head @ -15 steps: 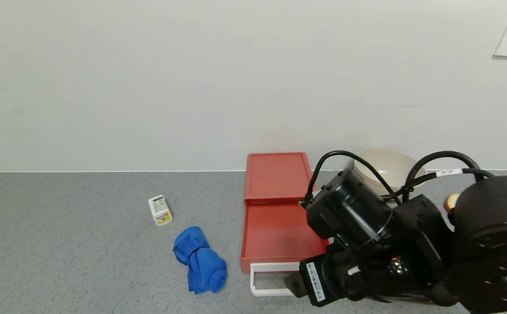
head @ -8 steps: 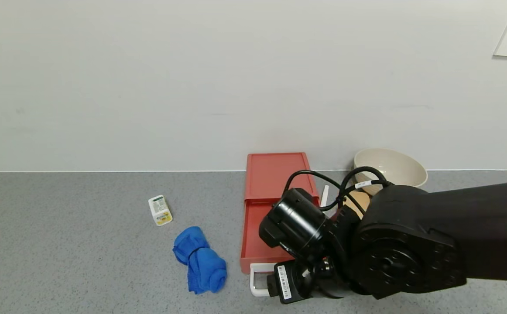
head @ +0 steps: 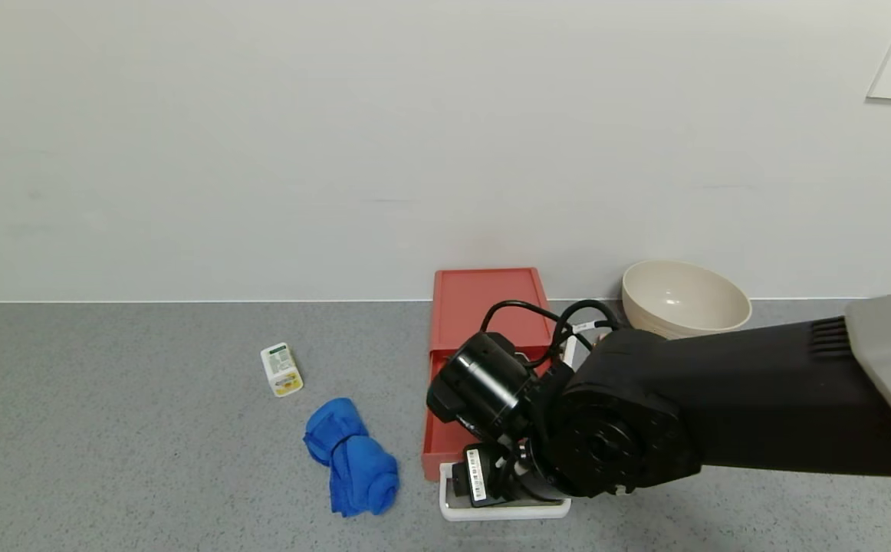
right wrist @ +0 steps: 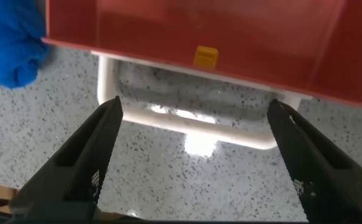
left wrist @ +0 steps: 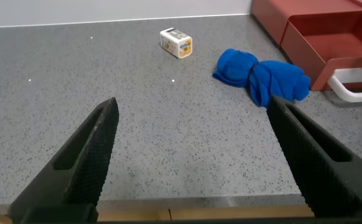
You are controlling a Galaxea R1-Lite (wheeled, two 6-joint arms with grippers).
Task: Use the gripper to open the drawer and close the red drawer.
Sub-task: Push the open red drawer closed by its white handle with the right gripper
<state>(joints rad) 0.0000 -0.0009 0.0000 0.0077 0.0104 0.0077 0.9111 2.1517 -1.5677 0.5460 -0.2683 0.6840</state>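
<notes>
The salmon-red drawer [head: 485, 307] stands against the wall with its tray [head: 436, 429] slid out toward me. Its white loop handle [head: 503, 512] lies on the table at the front. My right gripper [head: 491, 483] hangs directly over this handle, pointing down. In the right wrist view the gripper [right wrist: 193, 155] is open and empty. The handle bar [right wrist: 187, 127] runs between its fingers [right wrist: 87, 165], with the tray's red front wall [right wrist: 199, 37] just beyond. My left gripper [left wrist: 193, 155] is open and empty over bare table near the front edge, out of the head view.
A beige bowl [head: 683, 300] stands right of the drawer by the wall. A rolled blue cloth [head: 350, 456] lies left of the tray front, and a small white box [head: 281, 369] lies farther left. The grey table [head: 108, 429] is bare at the left.
My right arm has swung left and down, from the tray's right front corner to over the white handle. The drawer, cloth and box have not moved.
</notes>
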